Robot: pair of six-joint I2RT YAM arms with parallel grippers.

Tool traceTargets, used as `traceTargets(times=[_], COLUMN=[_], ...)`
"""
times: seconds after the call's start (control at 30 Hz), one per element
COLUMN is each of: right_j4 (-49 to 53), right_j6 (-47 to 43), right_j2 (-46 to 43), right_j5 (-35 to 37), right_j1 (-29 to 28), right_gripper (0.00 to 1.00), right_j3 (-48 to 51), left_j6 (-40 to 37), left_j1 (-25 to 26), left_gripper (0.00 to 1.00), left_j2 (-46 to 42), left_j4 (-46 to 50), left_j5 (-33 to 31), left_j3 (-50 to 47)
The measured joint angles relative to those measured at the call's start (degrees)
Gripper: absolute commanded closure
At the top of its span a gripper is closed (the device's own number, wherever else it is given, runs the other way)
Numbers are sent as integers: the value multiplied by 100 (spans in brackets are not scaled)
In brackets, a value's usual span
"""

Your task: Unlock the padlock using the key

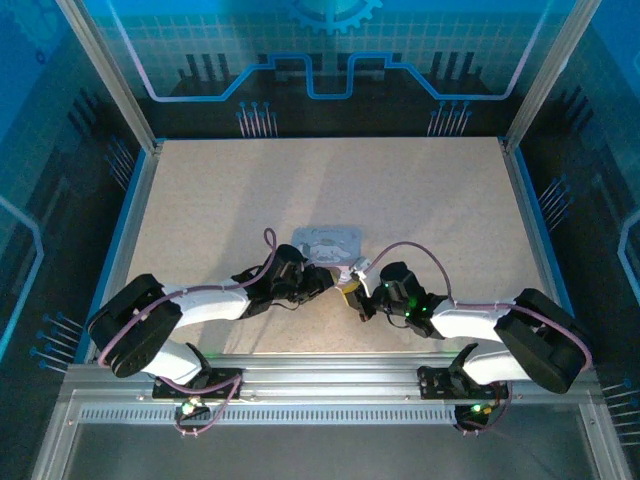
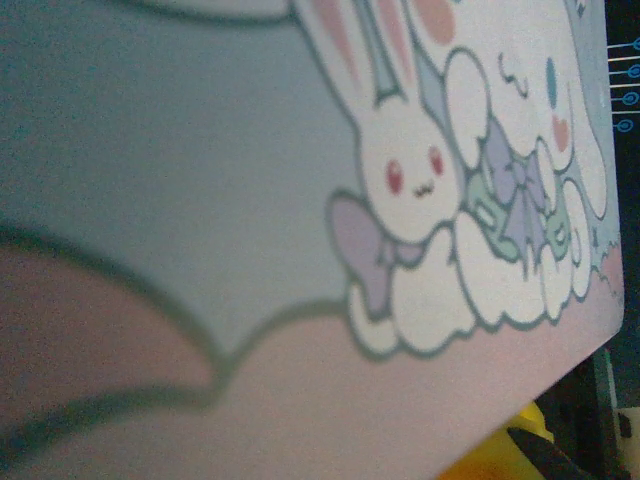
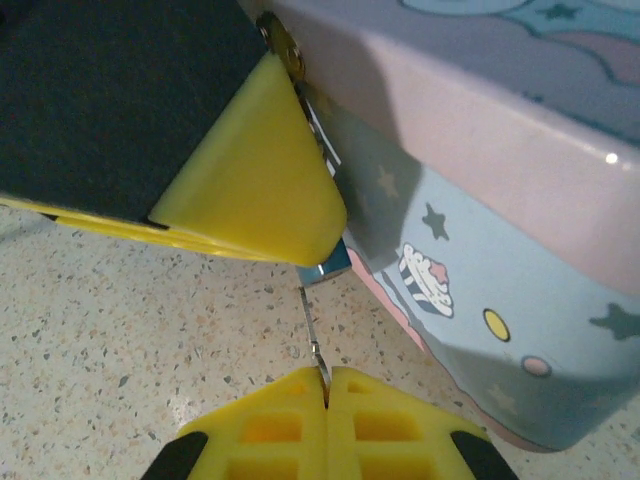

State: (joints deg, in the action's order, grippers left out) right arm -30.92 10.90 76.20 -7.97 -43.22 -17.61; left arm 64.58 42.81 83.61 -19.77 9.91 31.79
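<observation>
Metal key (image 3: pixel 312 322) is sitting pinched in the right pincer (image 3: pixel 325 385), its tip probably entering the padlock (image 3: pixel 328 266) at the tin's (image 3: pixel 480 200) side, above the worktop (image 3: pixel 100 330). Left pincer (image 1: pixel 322 281) is at the lock; its grip I cannot tell. Next: seating fully, then twisting.

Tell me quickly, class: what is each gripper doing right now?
Left gripper: cannot tell; a finger overlaps the padlock.
Right gripper: shut on the key.
</observation>
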Motion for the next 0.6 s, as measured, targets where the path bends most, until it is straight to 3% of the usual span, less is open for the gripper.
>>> traceTargets(times=[0.6], right_j4=[136], right_j6=[-46], right_j2=[2], right_j5=[46], right_j1=[0], right_gripper=[97], right_j3=[-87], left_j6=[0], left_j1=[-22], left_gripper=[78], left_j2=[0], left_j4=[2], left_j5=[0], left_j3=[0])
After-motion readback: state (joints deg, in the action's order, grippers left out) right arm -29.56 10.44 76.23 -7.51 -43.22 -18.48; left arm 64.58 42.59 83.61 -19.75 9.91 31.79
